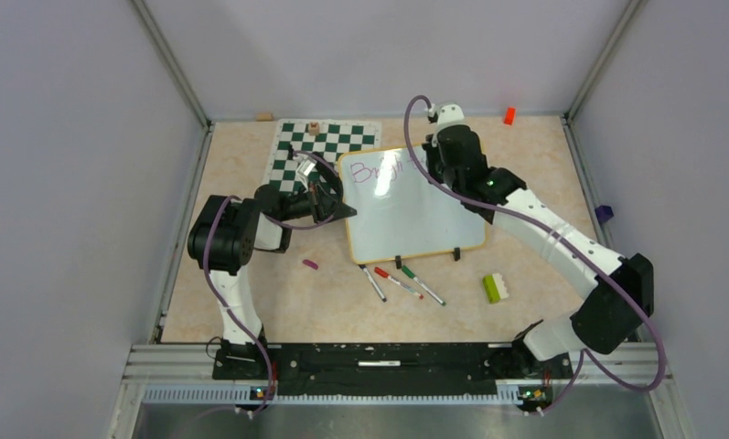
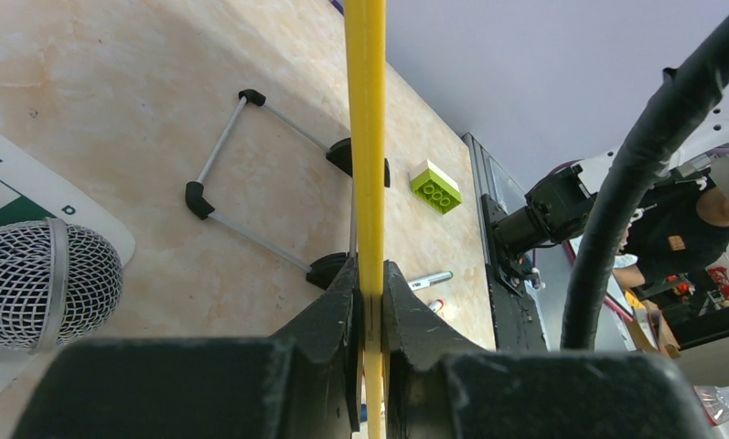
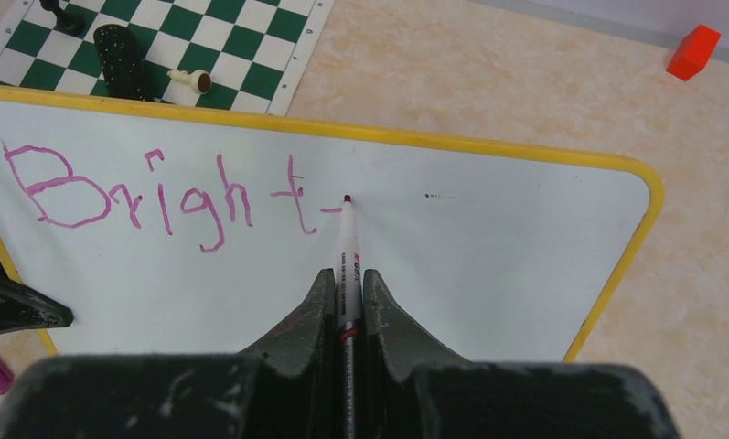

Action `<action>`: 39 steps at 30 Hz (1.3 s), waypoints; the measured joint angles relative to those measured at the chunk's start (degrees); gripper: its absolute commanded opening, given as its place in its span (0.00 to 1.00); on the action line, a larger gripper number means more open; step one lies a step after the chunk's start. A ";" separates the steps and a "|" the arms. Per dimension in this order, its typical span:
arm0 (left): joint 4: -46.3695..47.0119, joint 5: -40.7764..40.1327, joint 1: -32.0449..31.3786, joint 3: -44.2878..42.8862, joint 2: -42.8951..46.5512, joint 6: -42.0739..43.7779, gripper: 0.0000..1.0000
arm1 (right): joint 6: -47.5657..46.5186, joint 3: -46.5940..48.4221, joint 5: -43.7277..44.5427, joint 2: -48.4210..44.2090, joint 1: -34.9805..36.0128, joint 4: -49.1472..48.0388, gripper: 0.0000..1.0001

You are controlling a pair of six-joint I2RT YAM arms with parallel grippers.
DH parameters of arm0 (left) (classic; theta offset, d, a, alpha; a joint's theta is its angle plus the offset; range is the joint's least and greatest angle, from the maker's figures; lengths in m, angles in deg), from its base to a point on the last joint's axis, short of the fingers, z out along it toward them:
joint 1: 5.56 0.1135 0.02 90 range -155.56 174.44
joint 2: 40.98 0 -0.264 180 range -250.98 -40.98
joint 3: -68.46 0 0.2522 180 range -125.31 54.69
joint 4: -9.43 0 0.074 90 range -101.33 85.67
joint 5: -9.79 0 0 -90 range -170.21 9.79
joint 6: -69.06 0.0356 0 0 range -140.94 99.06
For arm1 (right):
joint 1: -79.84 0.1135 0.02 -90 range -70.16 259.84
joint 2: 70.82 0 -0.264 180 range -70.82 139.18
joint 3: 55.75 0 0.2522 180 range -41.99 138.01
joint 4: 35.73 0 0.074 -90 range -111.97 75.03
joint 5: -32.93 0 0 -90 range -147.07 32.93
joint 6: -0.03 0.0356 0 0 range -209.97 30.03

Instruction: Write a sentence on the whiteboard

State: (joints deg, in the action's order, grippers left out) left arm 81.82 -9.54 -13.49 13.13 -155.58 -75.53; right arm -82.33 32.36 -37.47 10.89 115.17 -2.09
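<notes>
The whiteboard point(image 1: 415, 215) lies tilted on the table, white with a yellow rim point(image 2: 365, 137). Purple letters reading "Bright" point(image 3: 150, 197) run along its far edge, followed by a short fresh stroke; the sentence point(image 1: 379, 171) goes no further. My right gripper point(image 3: 346, 279) is shut on a white marker point(image 3: 348, 238), whose tip touches the board point(image 3: 488, 265) just right of the last letter. My left gripper point(image 2: 368, 274) is shut on the board's yellow rim at its left edge point(image 1: 342, 208).
A green-and-white chess mat point(image 1: 324, 146) with a few pieces point(image 3: 123, 64) lies behind the board. Three loose markers point(image 1: 402, 283), a green brick point(image 1: 496, 288), a purple cap point(image 1: 310, 264) and a red block point(image 1: 509, 115) lie around it. A mesh-headed object point(image 2: 45, 283) sits by the left gripper.
</notes>
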 measured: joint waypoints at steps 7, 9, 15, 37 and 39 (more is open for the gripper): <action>-0.11 -0.02 0.00 0.00 0.00 -0.28 0.00 | -0.15 1.95 -0.09 1.44 0.00 -0.15 0.00; -0.17 -0.02 0.00 0.00 0.00 -0.35 0.00 | -0.15 1.97 -0.20 1.55 0.00 -0.15 0.00; -0.31 -0.02 0.00 0.00 0.00 -0.37 0.00 | -0.11 1.97 -1.60 1.60 0.00 -0.09 0.00; -0.20 0.02 0.00 0.00 0.00 -0.31 0.00 | 0.02 -0.55 -3.02 -0.28 0.00 3.10 0.00; -0.20 0.02 0.00 0.00 0.00 -0.31 0.00 | 0.04 -0.55 -2.32 -0.35 0.00 3.43 0.00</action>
State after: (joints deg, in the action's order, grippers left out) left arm 81.63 -9.51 -13.49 13.13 -155.58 -75.84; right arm -82.29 31.81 -39.79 10.55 115.17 1.34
